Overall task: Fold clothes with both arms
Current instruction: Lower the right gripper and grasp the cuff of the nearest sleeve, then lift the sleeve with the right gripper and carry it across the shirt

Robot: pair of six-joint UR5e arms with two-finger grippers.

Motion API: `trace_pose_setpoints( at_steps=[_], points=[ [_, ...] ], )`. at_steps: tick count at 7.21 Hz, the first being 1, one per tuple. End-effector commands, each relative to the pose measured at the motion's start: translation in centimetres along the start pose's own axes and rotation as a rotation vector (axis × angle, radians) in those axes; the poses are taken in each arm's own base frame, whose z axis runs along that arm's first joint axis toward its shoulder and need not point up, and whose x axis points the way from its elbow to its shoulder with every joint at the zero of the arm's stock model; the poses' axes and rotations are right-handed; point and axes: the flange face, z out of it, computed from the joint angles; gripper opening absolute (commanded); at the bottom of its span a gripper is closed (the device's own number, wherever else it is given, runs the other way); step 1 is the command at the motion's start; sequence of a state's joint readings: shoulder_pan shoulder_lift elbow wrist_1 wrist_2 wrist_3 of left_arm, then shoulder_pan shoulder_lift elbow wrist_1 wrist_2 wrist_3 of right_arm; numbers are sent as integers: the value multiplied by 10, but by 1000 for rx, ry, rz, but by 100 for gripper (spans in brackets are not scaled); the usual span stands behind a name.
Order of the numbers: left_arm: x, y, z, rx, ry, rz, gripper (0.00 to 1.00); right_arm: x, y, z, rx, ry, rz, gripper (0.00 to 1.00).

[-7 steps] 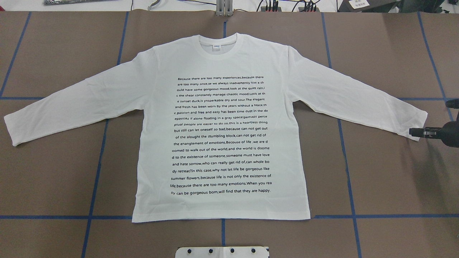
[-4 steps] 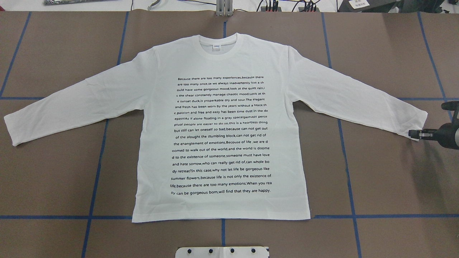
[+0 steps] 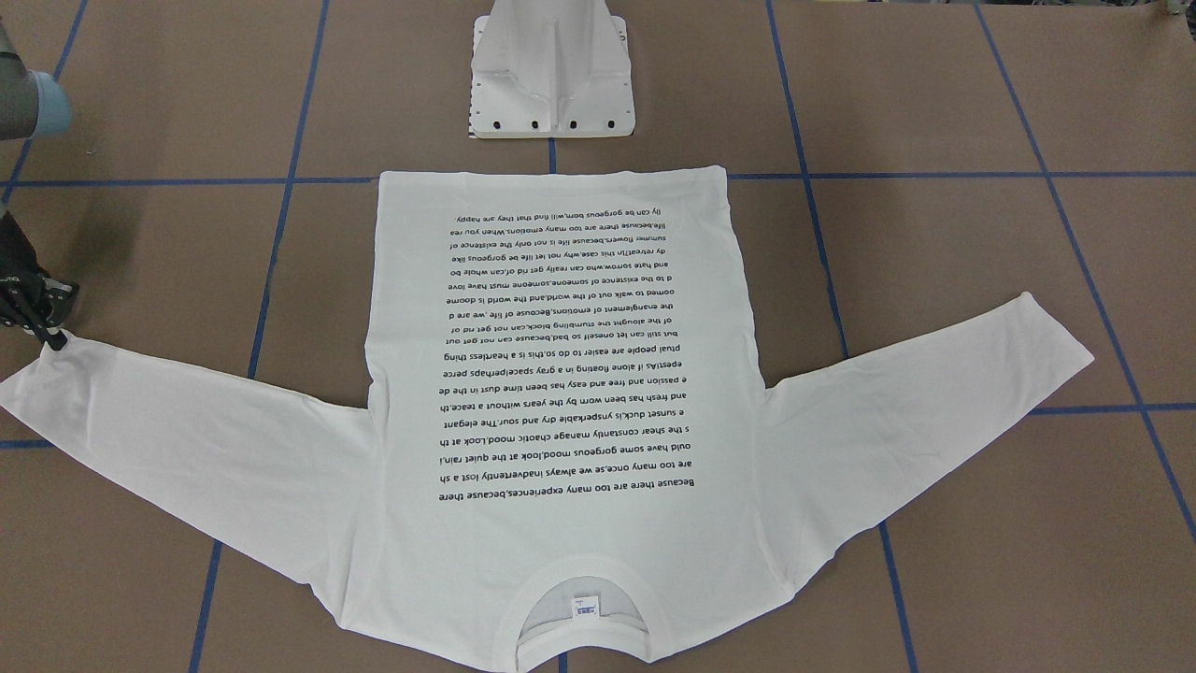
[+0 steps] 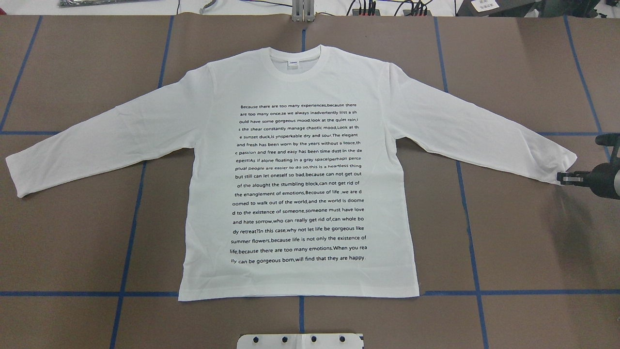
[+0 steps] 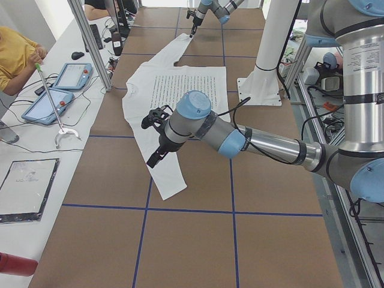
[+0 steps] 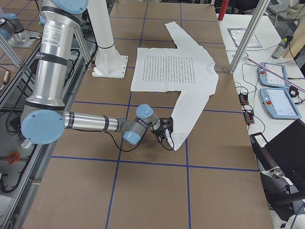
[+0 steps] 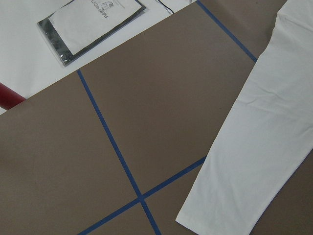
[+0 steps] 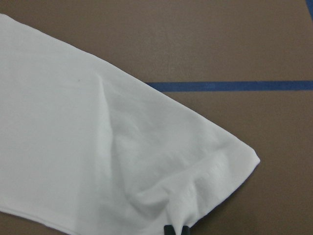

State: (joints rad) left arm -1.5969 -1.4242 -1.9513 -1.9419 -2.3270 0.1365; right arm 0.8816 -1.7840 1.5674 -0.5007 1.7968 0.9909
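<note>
The white long-sleeved T-shirt (image 4: 300,87) lies flat on the brown table, text side up, with both sleeves spread out and the collar away from the robot. My right gripper (image 4: 563,178) sits low at the near corner of the right sleeve cuff (image 8: 210,171) and is shut on it. The cloth puckers at the fingertips (image 8: 169,229). The same gripper (image 3: 51,341) shows at the left of the front-facing view. My left gripper (image 5: 153,157) hovers out beyond the left sleeve's cuff. It shows only in the exterior left view, so I cannot tell whether it is open or shut.
The white base block (image 4: 300,341) stands at the table's near edge, just below the shirt's hem. Blue tape lines cross the table. A side bench holds teach pendants (image 5: 60,90), and a person in yellow (image 5: 15,54) sits there. A flat packet (image 7: 90,24) lies beyond the table edge.
The right gripper has shifted slightly outward and away from the robot. The cuff's near corner, flat on the table before, is now gathered up between its fingers. The rest of the shirt is unchanged.
</note>
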Motion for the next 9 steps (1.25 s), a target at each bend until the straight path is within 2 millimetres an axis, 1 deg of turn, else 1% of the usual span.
trace_pose_setpoints(
  at_steps=[1, 2, 3, 4, 5, 6, 7, 8, 9],
  points=[
    [0, 0, 0, 0, 0, 1, 100, -26, -33, -38, 86, -59, 0, 0],
    [0, 1, 1, -2, 0, -1, 100, -68, -62, -58, 156, -137, -20, 0],
    [-1, 0, 1, -2, 0, -1, 100, -113, -92, -64, 207, -212, -40, 0],
    [-1, 1, 1, -3, -1, -3, 100, -178, -132, -72, 266, -311, -62, 0],
    [-3, 2, 4, -7, -1, -7, 100, -227, -148, -73, 265, -351, -74, 0],
    [-3, 2, 4, -8, 0, -6, 100, -291, -175, -83, 287, -380, -32, 0],
    [-3, 2, 4, -8, 0, -6, 100, -365, -185, -85, 302, -351, -4, 0],
    [-3, 2, 4, -8, 0, -7, 100, -440, -186, -89, 361, -274, 5, 0],
    [-4, 3, 4, -8, 0, -9, 100, -499, -183, -94, 397, -228, 54, 0]
  ],
)
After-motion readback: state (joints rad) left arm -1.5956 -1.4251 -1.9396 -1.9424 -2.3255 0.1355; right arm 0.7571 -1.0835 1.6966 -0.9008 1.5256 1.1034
